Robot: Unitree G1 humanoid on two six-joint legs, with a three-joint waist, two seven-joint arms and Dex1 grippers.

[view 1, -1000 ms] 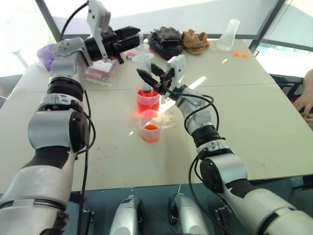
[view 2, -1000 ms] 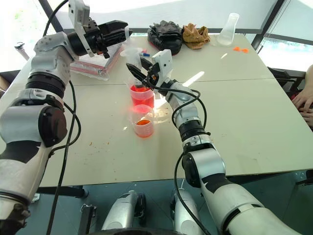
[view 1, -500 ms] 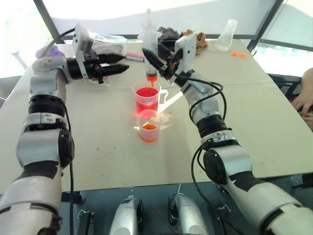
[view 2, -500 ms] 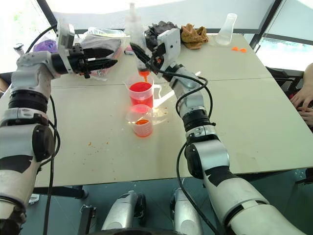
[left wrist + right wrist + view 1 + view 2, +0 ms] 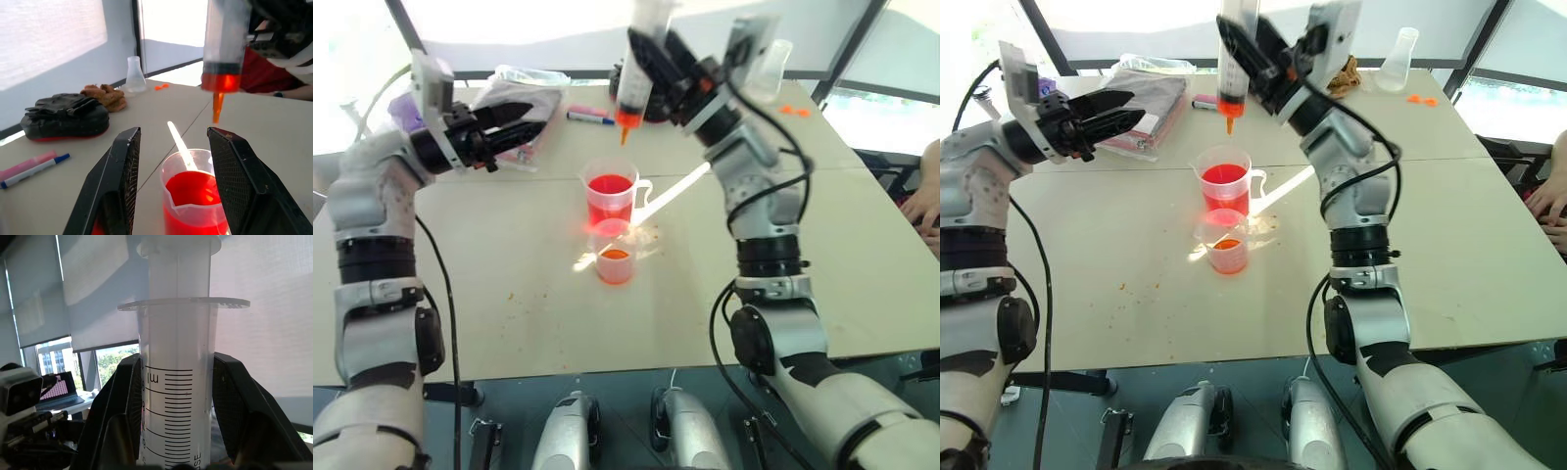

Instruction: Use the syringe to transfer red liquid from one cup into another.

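Daylight is pouring in from the windows behind the table, washing them out to white. A bright streak of sun is lying across the tabletop and glowing through the red liquid just beyond the left gripper's fingers. The syringe between the right gripper's fingers is standing backlit and hazy.

Right gripper has lifted the syringe above the beaker; left gripper drew away
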